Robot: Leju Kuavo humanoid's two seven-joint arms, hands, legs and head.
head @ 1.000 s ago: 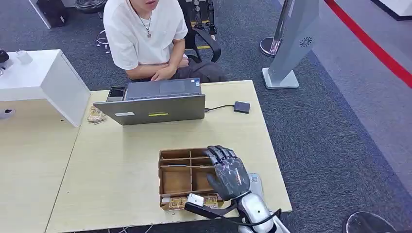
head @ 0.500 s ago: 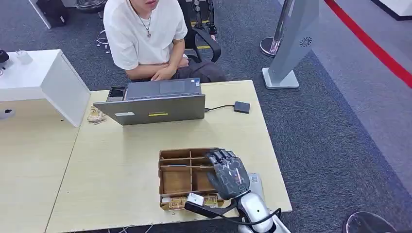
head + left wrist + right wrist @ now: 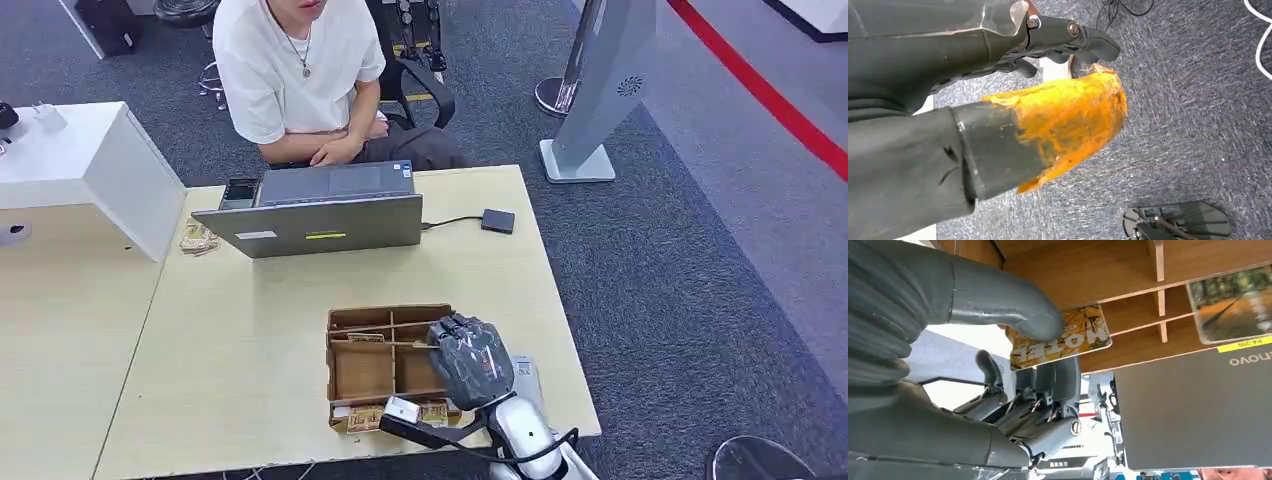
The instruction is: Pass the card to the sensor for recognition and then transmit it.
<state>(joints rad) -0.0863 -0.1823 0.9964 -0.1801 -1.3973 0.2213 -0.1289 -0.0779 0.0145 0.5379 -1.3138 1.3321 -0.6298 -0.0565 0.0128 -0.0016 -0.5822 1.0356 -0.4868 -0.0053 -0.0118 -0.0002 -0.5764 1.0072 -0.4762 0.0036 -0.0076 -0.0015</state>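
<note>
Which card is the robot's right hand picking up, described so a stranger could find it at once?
On the pale wooden table, in front of the grey laptop, sits a divided wooden tray. The right hand reaches into it, pinching a card between thumb and fingers. This card has yellow foliage artwork and reads HOTEL; another card lying in the tray is greener.

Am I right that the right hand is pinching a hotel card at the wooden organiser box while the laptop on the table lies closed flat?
Not quite. The right hand does pinch the hotel card at the wooden organiser box, but the laptop is open, its lid raised toward the robot and its keyboard facing the seated person. The head view shows this.
</note>
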